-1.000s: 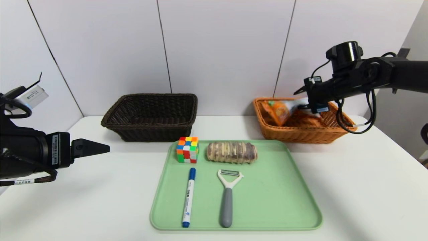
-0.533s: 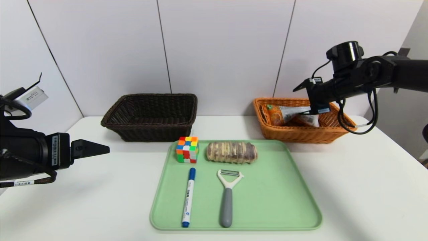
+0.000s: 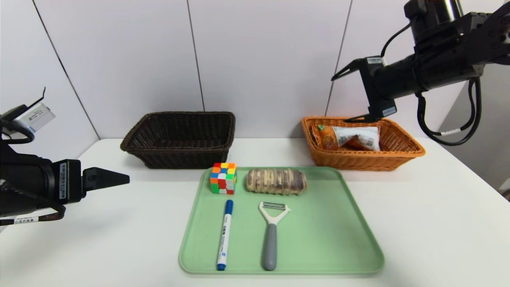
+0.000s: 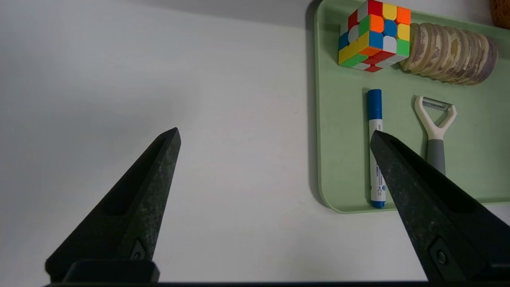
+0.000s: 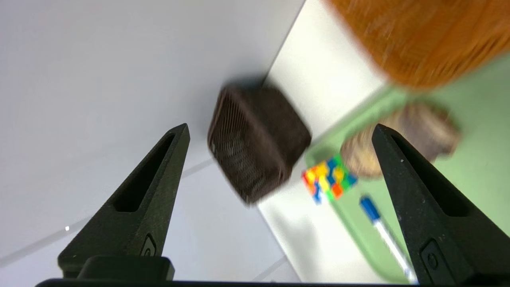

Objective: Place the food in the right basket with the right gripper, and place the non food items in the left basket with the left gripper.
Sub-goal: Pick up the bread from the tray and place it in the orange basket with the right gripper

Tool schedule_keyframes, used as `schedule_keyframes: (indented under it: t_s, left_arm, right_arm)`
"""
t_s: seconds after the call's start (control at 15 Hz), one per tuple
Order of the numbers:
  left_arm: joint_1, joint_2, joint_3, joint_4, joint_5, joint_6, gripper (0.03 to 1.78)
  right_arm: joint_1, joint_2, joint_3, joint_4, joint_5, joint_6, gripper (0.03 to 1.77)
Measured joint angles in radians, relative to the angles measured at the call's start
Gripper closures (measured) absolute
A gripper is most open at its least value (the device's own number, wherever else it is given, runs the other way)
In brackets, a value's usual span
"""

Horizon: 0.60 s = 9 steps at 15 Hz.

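orange bag [image 3: 350, 136]: in right basket [image 3: 402, 153]
right gripper [image 3: 350, 95]: spread, empty
next: straddle roll [image 3: 276, 181] crosswise

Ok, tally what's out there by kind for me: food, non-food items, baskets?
Food: 2, snack bag in the orange basket, bread roll on the tray
Non-food: 3, puzzle cube, marker, peeler, all on the tray
Baskets: 2, orange basket and dark basket
Total: 7

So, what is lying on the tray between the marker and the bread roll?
In the head view, the puzzle cube sits beyond the marker and left of the bread roll; the peeler lies beside the marker, nearer than the roll.
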<state>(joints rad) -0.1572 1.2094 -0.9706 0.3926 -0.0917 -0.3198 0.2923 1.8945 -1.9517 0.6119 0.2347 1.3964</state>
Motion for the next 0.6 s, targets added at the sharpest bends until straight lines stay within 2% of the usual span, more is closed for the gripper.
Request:
schedule_keyframes:
  t_s: [0.33,0.6]
  left_arm:
    - [-0.001,-0.016,0.024,-0.005,0.000,-0.001,0.12]
    - [-0.001,-0.032,0.026,-0.001,0.000,-0.001,0.12]
  right_arm:
    - [0.244,-0.063,0.020,0.117,0.003,0.030,0.16]
    - [0.300,-0.023,0.032,0.130,-0.004,0.020,0.13]
